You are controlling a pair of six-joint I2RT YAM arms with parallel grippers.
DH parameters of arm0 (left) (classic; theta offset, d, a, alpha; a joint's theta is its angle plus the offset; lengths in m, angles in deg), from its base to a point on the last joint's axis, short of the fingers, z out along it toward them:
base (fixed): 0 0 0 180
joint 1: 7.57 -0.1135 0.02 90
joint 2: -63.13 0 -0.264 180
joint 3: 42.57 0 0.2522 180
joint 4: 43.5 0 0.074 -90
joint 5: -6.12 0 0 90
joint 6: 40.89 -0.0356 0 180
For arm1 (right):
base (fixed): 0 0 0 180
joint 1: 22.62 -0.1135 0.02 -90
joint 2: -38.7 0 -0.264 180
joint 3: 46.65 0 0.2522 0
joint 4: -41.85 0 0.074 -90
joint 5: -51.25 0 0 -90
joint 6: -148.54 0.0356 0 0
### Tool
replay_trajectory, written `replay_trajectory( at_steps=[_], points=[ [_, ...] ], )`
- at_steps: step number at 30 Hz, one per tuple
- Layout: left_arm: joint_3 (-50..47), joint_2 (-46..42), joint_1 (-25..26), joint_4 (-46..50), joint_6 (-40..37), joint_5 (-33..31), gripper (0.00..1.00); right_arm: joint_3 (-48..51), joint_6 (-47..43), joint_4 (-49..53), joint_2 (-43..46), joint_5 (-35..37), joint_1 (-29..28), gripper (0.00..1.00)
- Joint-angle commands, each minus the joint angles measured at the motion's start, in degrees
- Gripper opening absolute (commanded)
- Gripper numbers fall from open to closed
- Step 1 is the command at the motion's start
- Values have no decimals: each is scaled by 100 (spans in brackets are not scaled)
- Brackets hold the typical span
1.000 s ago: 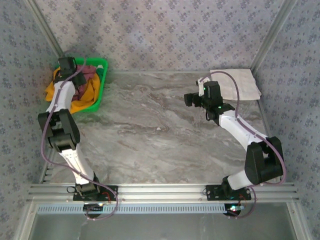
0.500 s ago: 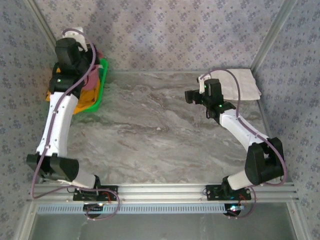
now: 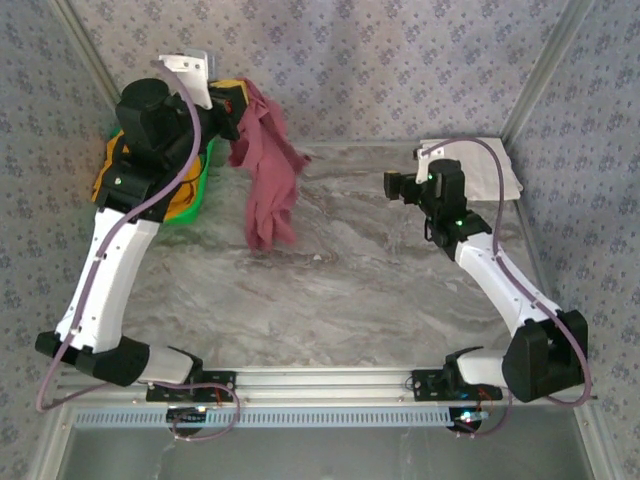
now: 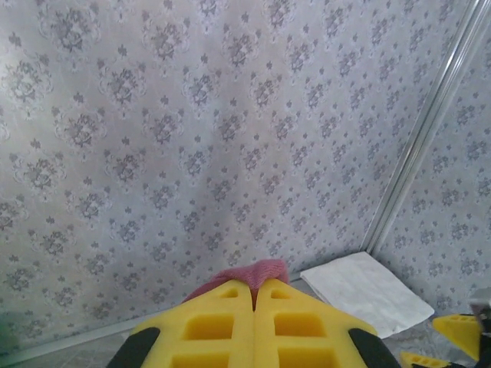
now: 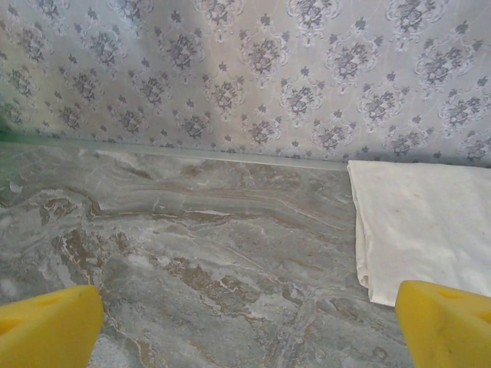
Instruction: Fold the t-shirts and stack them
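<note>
Now, from above, the left gripper (image 3: 238, 103) has risen out of the basket (image 3: 199, 190) over the last second, and the maroon shirt (image 3: 268, 185) has come up with it. The shirt hangs bunched from the fingers, with its lower end at or just over the table (image 3: 330, 290) beside the basket. The orange shirt (image 3: 108, 180) is left lying in the basket. That means one shirt is out and can probably be spread flat next (nothing of its print shows in this crumple). The right gripper (image 3: 393, 185) has drifted slightly toward the far right corner and hovers over bare table, well apart from the hanging shirt and near a folded white cloth (image 3: 505, 170). On the left wrist view, the left gripper (image 4: 254, 300) has its yellow pads pressed together with no gap. A fold of the maroon shirt (image 4: 247, 271) pokes out just past the tips, so the pinch is near the fingertips and on a small bite of fabric. The white cloth (image 4: 368, 293) shows beyond, against the wall. On the right wrist view, the right gripper (image 5: 249, 330) is spread wide with its pads at either lower corner and nothing between them. The table (image 5: 192, 253) lies below, and the white cloth (image 5: 422, 230) lies ahead to the right.
</note>
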Motion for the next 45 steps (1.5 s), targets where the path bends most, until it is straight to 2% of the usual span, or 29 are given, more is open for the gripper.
replay_trajectory(
  at_steps=[1, 4, 8, 12, 13, 14, 15, 16, 20, 22, 24, 27, 29, 32, 37, 45],
  points=[
    [190, 404, -33, -132, -71, -165, 0, 132, 235, -80, 113, -77, 55, 100],
    [264, 1055, -82, 16, -54, -34, 0, 175, 314, -45, 103, -74, 53, 100],
    [614, 1766, -150, 121, 270, 641, 0, 307, 387, -53, 171, -133, 61, 100],
    [596, 2155, -261, 147, 241, 564, 0, 386, 357, -27, 179, -524, 52, 100],
    [590, 2251, -357, 216, 235, 534, 12, 421, 337, -57, 174, -632, 41, 100],
    [553, 2310, -451, 251, 244, 549, 35, 460, 330, -75, 173, -702, 47, 100],
    [435, 2315, -563, 214, 235, 580, 54, 493, 324, -80, 167, -770, 36, 100],
    [170, 2248, -660, 100, 251, 554, 61, 519, 299, -93, 157, -869, 34, 100],
    [-1162, 1560, -811, -571, 304, 239, 66, 429, 155, 17, -141, -1458, 29, 100],
    [-1765, 1259, -817, -635, 272, 177, 61, 232, 126, 219, -434, -1720, 6, 99],
    [-2239, 1080, -817, -564, 355, 84, 61, 60, 126, 291, -733, -1959, -26, 98],
    [-2925, 1006, -780, -465, 681, 436, 65, -532, 237, 670, -1466, -2261, -50, 93],
    [-3296, 971, -582, -330, 799, 542, 65, -1103, 278, 1045, -2016, -2448, -99, 89],
    [-4097, 719, -35, -388, 929, 149, 64, -1945, 425, 1484, -2899, -2628, -163, 86],
    [-5290, 394, 490, -1065, 1681, 440, 65, -3037, 672, 1974, -4072, -2927, -216, 81],
    [-5774, 718, 1360, -1686, 2070, 514, 70, -4153, 769, 2396, -5272, -3121, -345, 77]
  ],
)
